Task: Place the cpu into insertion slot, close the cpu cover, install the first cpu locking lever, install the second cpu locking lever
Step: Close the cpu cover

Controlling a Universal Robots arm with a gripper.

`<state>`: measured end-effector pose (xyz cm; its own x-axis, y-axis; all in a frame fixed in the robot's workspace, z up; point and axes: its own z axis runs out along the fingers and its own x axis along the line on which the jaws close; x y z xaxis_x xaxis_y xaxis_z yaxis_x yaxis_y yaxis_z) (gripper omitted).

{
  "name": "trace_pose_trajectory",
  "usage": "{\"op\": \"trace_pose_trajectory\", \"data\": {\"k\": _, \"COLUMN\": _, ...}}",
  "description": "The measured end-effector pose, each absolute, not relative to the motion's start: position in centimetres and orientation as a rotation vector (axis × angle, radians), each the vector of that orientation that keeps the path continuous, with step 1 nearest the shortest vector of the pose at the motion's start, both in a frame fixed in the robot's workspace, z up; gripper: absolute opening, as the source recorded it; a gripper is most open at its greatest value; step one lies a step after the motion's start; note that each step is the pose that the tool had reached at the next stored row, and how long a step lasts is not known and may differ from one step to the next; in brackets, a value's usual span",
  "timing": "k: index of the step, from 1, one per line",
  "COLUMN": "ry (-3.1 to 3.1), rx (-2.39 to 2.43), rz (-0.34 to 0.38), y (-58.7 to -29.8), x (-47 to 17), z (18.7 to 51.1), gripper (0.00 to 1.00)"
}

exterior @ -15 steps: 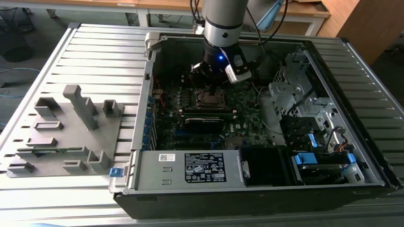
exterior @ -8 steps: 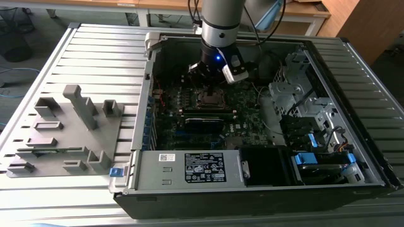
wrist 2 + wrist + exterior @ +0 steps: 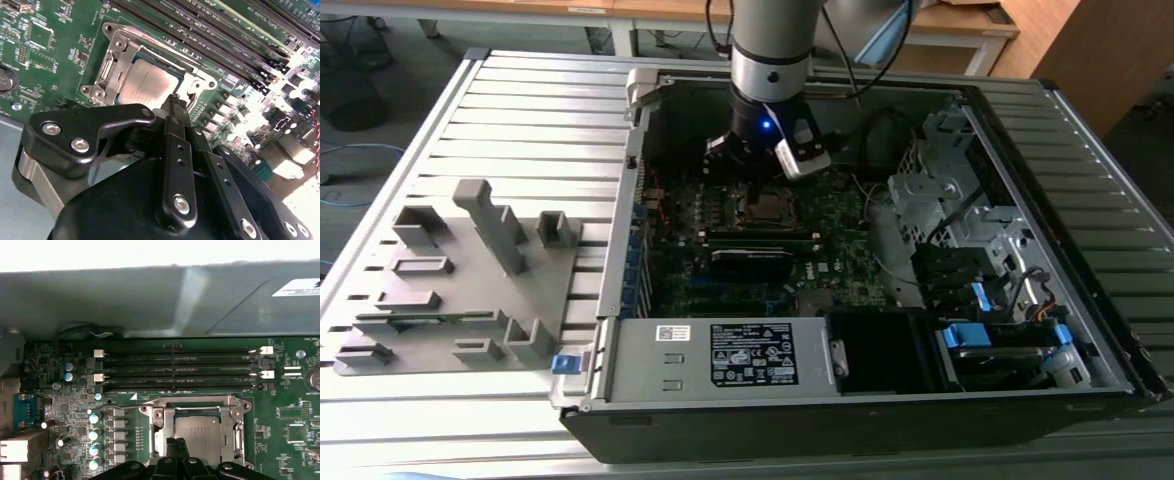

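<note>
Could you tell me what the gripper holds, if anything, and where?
Nothing visible: the gripper is shut, its tips at the edge of the cover.

- The computer case [image 3: 854,425] is sitting on the tabletop [image 3: 520,110], and a parts tray [image 3: 454,300] is lying beside it on the exterior view's left.
- Inside the case, the cpu [image 3: 197,432] is lying in the insertion slot [image 3: 765,208].
- The cpu cover [image 3: 195,401] is lying flat over the cpu's edges.
- The memory slots [image 3: 180,372] are running alongside the socket, just beside it.
- The gripper [image 3: 177,102] is hanging right over one edge of the cover.
</note>
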<state>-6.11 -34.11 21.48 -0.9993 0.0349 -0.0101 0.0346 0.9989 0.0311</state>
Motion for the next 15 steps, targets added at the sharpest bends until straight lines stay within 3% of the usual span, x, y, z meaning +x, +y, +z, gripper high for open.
{"op": "trace_pose_trajectory", "data": {"k": 15, "ry": 3.130, "rx": 0.054, "rz": 0.048, "y": -34.18, "x": -7.10, "z": 20.84, "gripper": 0.11}}
